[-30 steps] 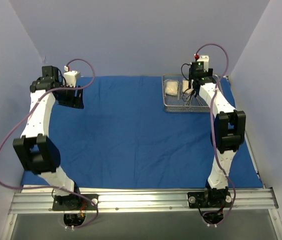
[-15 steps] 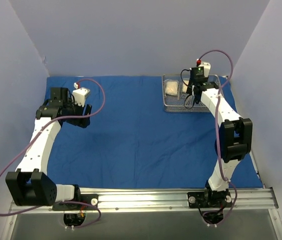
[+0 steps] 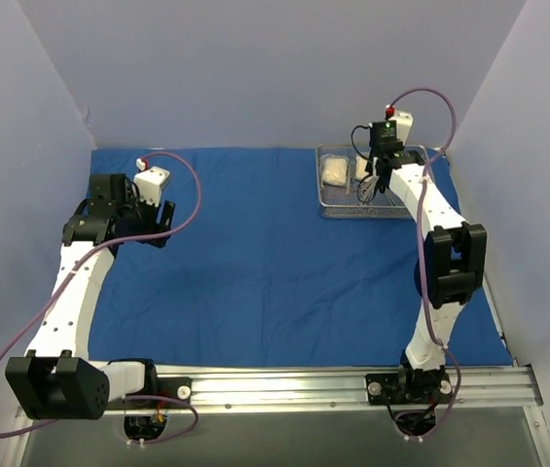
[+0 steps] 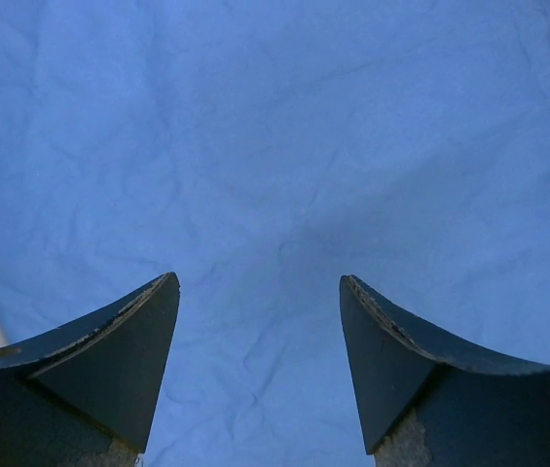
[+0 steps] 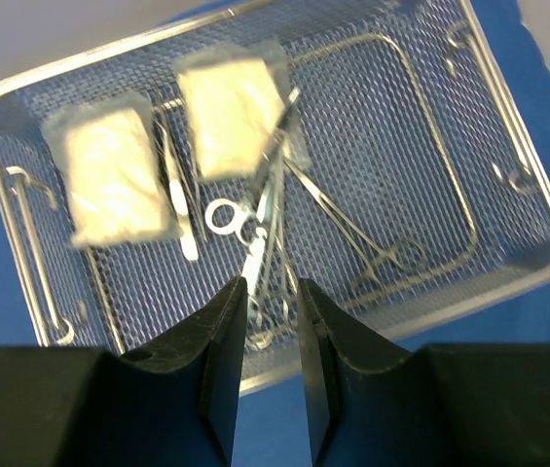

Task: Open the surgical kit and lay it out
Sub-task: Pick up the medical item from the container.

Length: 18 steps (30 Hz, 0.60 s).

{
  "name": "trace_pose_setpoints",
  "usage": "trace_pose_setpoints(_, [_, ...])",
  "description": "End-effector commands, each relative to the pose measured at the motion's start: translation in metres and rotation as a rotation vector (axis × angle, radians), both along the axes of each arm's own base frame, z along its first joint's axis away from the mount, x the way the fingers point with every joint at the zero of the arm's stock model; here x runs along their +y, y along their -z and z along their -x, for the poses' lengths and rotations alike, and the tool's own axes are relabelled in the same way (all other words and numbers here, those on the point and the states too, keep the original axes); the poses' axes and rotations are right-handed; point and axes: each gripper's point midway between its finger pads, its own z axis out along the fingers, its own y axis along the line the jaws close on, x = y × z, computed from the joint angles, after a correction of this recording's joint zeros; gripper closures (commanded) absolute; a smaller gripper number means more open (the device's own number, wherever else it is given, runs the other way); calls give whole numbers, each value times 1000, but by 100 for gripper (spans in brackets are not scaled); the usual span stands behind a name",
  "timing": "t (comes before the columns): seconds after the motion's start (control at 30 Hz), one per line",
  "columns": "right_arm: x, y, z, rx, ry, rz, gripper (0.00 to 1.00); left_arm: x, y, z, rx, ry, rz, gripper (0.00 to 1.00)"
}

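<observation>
The blue cloth wrap (image 3: 275,272) lies spread flat. At its far right corner stands the wire-mesh steel tray (image 3: 319,199) (image 5: 545,209). Inside lie two white gauze packets (image 5: 111,175) (image 5: 231,112), flat tweezers (image 5: 179,209) and several scissor-handled clamps (image 5: 384,255) in a loose pile. My right gripper (image 3: 377,185) (image 5: 273,284) hangs over the pile's ring handles near the tray's front rim. Its jaws stand a narrow gap apart, and I see nothing pinched between them. My left gripper (image 3: 156,229) (image 4: 260,282) is wide open over bare cloth (image 4: 275,126) at the left.
Grey-lilac walls close in the left, back and right sides. A metal rail (image 3: 275,387) with both arm bases runs along the near edge. The cloth shows light creases.
The right gripper's jaws have narrowed over the clamps in the tray. The left arm has drawn back from the far left corner toward the middle left, still open.
</observation>
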Motion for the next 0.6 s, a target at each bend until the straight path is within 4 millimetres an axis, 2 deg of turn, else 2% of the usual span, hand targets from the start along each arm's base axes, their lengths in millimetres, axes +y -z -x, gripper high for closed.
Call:
trace_pose_setpoints(0.0, [-4, -5, -30, -39, 7, -4, 76, -6, -8, -18, -54, 11, 12, 24])
trace_pose_setpoints(0.1, [-4, -3, -55, -55, -48, -24, 75, -16, -3, -27, -17, 59, 32, 24])
trace_pose_setpoints(0.13, [-4, -1, -61, -49, -81, -19, 74, -16, 0, -27, 10, 76, 23, 24])
trace_pose_setpoints(0.17, [-3, 11, -67, -30, -95, -9, 73, -15, -2, -39, 21, 71, 8, 24])
trace_pose_setpoints(0.2, [-4, 4, -76, -51, -103, 2, 72, -13, -4, -44, 32, 67, -6, 24])
trace_pose_setpoints(0.23, [-5, 9, -80, -44, -114, 11, 71, -10, 0, -44, 75, 71, -28, 24])
trace_pose_setpoints(0.27, [-9, 23, -85, -18, -129, 32, 70, -9, -4, -63, 85, 65, -39, 24])
trace_pose_setpoints(0.3, [-10, 21, -91, -27, -136, 38, 70, -5, -6, -72, 100, 41, -57, 25])
trace_pose_setpoints(0.33, [-12, 26, -95, -21, -140, 40, 70, -4, -1, -76, 148, 20, -54, 25])
trace_pose_setpoints(0.37, [-13, 41, -98, 3, -151, 43, 70, -6, 16, -91, 196, 17, -52, 25])
trace_pose_setpoints(0.4, [-15, 46, -101, 8, -157, 44, 71, -7, 3, -107, 156, 16, -45, 25])
trace_pose_setpoints(0.43, [-13, 41, -108, -5, -172, 44, 73, -14, 5, -116, 155, 27, -33, 25])
trace_pose_setpoints(0.47, [-11, 54, -111, 24, -206, 54, 74, -18, 20, -128, 187, 34, -29, 25])
trace_pose_setpoints(0.5, [-11, 57, -109, 51, -213, 63, 75, -23, 5, -142, 142, 42, -21, 25])
trace_pose_setpoints(0.53, [-11, 48, -115, 34, -216, 75, 75, -29, 6, -148, 149, 50, -13, 25])
trace_pose_setpoints(0.57, [-11, 51, -115, 47, -220, 82, 75, -35, 18, -157, 171, 56, -9, 25])
